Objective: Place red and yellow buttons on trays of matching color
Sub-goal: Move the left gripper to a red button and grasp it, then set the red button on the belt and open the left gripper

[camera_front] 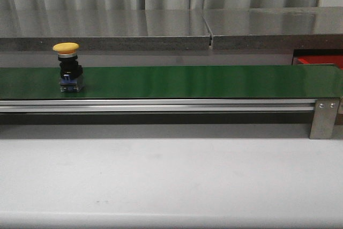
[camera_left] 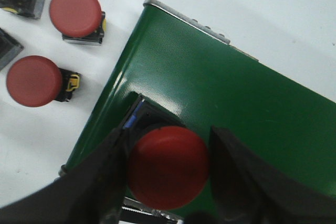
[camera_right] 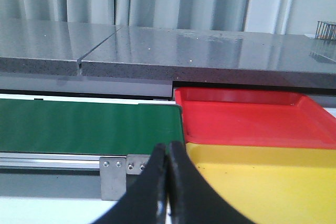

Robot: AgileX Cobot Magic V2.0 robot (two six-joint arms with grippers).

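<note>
left fingers closed either side of red button on green belt, clamped on it | right fingers pressed together, empty | button judged rigid, light, smooth-capped; best gripped at the boxy black base

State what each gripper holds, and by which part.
The left gripper holds the red button at its cap. The right gripper is shut, empty.

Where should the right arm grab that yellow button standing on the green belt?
Grip the yellow button by its black body, just under the wide cap, coming from above. It stands upright on the green belt, and the overhanging cap should help stop slipping.
</note>
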